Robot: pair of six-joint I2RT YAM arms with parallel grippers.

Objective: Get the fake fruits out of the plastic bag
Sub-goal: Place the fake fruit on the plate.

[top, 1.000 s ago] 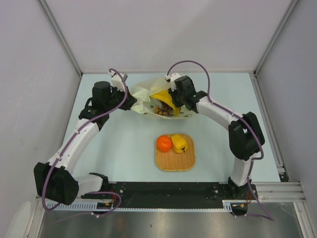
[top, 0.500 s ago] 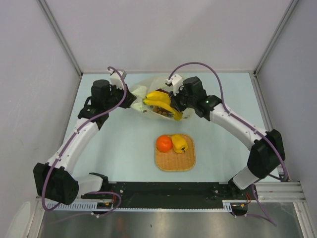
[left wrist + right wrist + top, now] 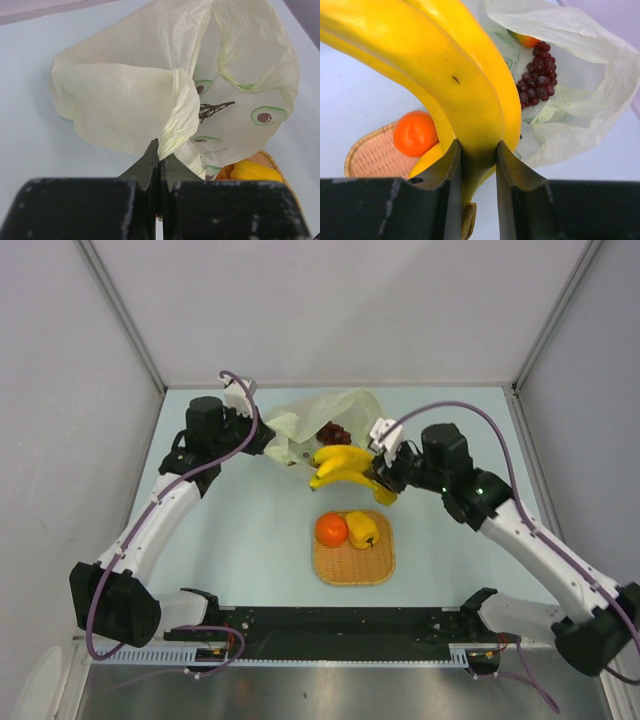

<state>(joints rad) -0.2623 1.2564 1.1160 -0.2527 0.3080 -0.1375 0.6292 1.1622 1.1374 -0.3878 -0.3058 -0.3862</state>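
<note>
The pale yellow-green plastic bag (image 3: 322, 416) lies at the back of the table. My left gripper (image 3: 268, 440) is shut on a fold of its edge (image 3: 177, 125). My right gripper (image 3: 385, 480) is shut on the stem end of the yellow banana bunch (image 3: 340, 465), holding it in the air between the bag and the mat; the bunch fills the right wrist view (image 3: 445, 75). Dark purple grapes (image 3: 335, 432) lie in the bag's mouth (image 3: 537, 75), with a red-orange fruit (image 3: 526, 40) behind them. The orange (image 3: 331, 529) and yellow pepper-like fruit (image 3: 363, 529) sit on the mat.
The square woven orange mat (image 3: 353, 565) lies in the middle of the table, just in front of the held bananas. Grey walls with metal posts close off the back and sides. The black base rail (image 3: 340, 625) runs along the near edge.
My right gripper has pulled the banana bunch out of the bag, toward the right and the near side. The bag has fallen flatter and the grapes now show. The left gripper stays put.
</note>
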